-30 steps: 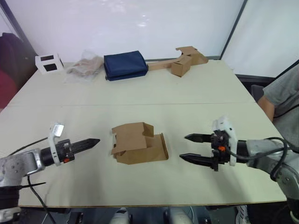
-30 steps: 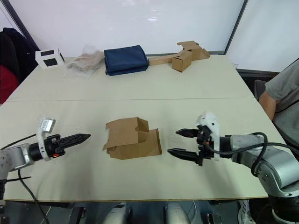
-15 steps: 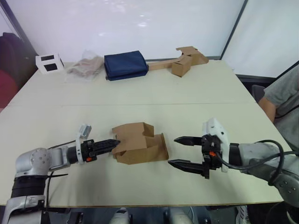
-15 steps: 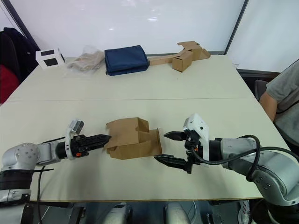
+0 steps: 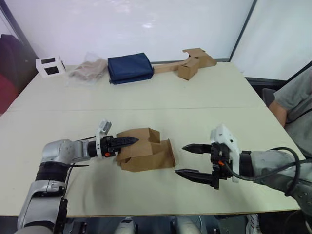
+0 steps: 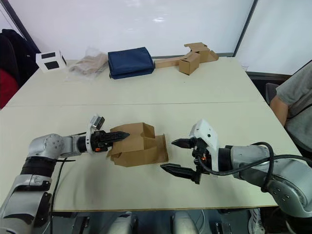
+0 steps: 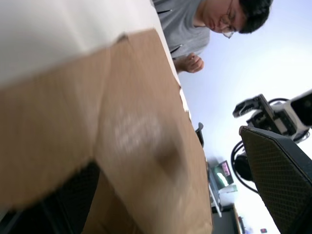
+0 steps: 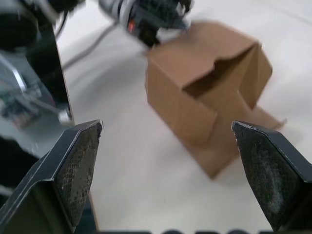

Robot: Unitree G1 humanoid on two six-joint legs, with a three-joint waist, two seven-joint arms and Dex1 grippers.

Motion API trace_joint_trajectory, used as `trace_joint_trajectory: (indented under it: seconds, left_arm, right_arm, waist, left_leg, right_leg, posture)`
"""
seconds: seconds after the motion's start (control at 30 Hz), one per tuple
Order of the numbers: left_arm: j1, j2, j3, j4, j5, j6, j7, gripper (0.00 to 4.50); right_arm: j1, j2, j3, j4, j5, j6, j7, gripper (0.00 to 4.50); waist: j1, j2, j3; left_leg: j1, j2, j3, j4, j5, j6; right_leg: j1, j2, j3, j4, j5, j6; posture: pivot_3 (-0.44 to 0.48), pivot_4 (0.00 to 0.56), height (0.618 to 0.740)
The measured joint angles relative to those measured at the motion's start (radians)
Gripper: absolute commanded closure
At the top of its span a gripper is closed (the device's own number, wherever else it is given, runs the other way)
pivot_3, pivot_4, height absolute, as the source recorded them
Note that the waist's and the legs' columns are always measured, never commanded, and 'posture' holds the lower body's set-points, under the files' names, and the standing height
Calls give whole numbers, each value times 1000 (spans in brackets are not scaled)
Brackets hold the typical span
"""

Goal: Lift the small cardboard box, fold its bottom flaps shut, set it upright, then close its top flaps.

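The small cardboard box (image 5: 144, 148) lies on its side at the middle of the table (image 5: 161, 92), plain brown, with a flap (image 5: 169, 153) splayed out at its right end. I cannot tell top flaps from bottom flaps. My left gripper (image 5: 136, 140) reaches in from the left, open, and in the left wrist view a panel of the box (image 7: 122, 136) stands between its fingers. My right gripper (image 5: 180, 159) hovers open just right of the splayed flap, apart from it. The right wrist view shows the box (image 8: 209, 92) ahead between its spread fingers.
Along the far edge stand a white cube with black squares (image 5: 50, 66), a crumpled bag (image 5: 87, 69), a folded navy cloth (image 5: 130, 67) and another cardboard box joined to a long strip (image 5: 190, 64). A person in a grey shirt (image 5: 295, 105) sits at the right edge.
My left gripper has travelled right across the table to the box's left end. My right gripper has moved left, closer to the splayed flap. The box has stayed in place.
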Motion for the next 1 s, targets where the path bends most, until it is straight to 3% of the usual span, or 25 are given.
trace_joint_trajectory:
  seconds: [0.27, 0.4, 0.7, 0.87, 0.93, 1.0]
  left_arm:
    - [-46, 1, -63, 67, 58, -25, -93, 28]
    - [-74, -12, -72, 79, 74, -37, -120, 1074]
    - [-75, -34, -65, 88, 87, -38, -126, 4462]
    - [-75, -36, -49, 81, 86, -40, -123, 4462]
    - [-87, -20, -11, 72, 85, -86, -115, 4462]
    - [-147, -10, 28, 68, 93, -161, -101, 4462]
  right_arm:
    - [62, -59, -4, -22, -17, -20, 13, 86]
    - [90, -58, -4, -22, -41, -49, 12, 0]
    - [115, -59, 5, -23, -60, -77, 13, 0]
    - [104, -55, 6, -22, -56, -78, 10, 0]
    - [65, 14, -1, 19, -52, -107, -36, 0]
    - [-41, 158, -20, 123, -96, -180, -142, 0]
  waist:
    - [3, 0, 0]
    - [2, 0, 0]
    - [1, 0, 0]
    - [1, 0, 0]
    - [1, -1, 0]
    - [0, -5, 1]
  left_leg:
    - [0, 0, 0, 1, 0, 0]
    - [0, 0, 0, 1, 0, 0]
    - [0, 0, 0, 1, 0, 0]
    - [0, 0, 0, 1, 0, 0]
    - [0, 0, -1, 1, 0, 0]
    - [-1, 1, -1, 1, 1, -1]
  right_leg:
    - [0, 0, 0, 0, 0, 0]
    - [0, 0, 0, 0, 0, 0]
    - [0, 0, 0, 0, 0, 0]
    - [0, 0, 0, 0, 0, 0]
    - [0, 0, 0, 0, 0, 0]
    - [-1, 1, 0, 1, 1, -1]
  posture:
    - [0, 150, 740]
    - [0, 150, 740]
    - [0, 150, 740]
    - [0, 150, 740]
    - [0, 150, 740]
    - [0, 150, 740]
